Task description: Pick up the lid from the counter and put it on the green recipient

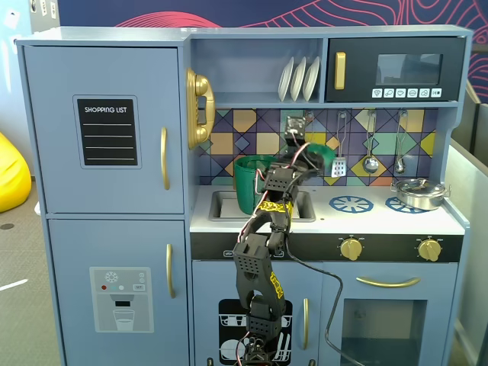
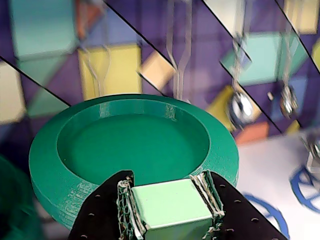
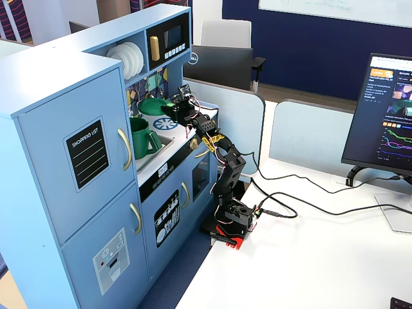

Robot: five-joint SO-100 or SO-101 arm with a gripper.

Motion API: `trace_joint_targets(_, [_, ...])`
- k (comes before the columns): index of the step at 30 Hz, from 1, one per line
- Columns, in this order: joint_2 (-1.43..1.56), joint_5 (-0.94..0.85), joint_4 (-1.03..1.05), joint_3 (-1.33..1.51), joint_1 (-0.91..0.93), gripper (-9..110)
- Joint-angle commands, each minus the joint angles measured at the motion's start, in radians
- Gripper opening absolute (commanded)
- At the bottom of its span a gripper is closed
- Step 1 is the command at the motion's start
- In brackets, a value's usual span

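Note:
The lid [image 2: 135, 145] is a round green disc held in the air, tilted toward the wrist camera, with my gripper [image 2: 167, 186] shut on its light green tab [image 2: 172, 205]. In a fixed view the lid [image 1: 322, 153] hangs above the white counter [image 1: 381, 221], up and to the right of the green recipient [image 1: 250, 184], which stands upright in the sink. From the side, the lid [image 3: 153, 105] and gripper [image 3: 168, 108] are higher than the recipient [image 3: 138, 138] and apart from it. A dark green blur at the wrist view's lower left edge may be the recipient.
A steel pot [image 1: 418, 192] sits on the right burner, with a blue burner ring [image 1: 351, 203] beside it. Utensils [image 1: 370, 163] hang on the tiled back wall behind the lid. The sink [image 1: 223, 206] holds the recipient. A shelf with plates [image 1: 299, 78] is overhead.

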Motion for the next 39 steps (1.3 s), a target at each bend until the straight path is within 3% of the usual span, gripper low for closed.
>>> trace_joint_targets(1, [0.091, -0.011, 0.032, -0.141, -0.069, 0])
trace_joint_targets(16, [0.138, -0.035, 0.13, -0.129, -0.272, 0])
trace_joint_targets(39, [-0.026, -0.043, 0.064, -0.104, -0.304, 0])
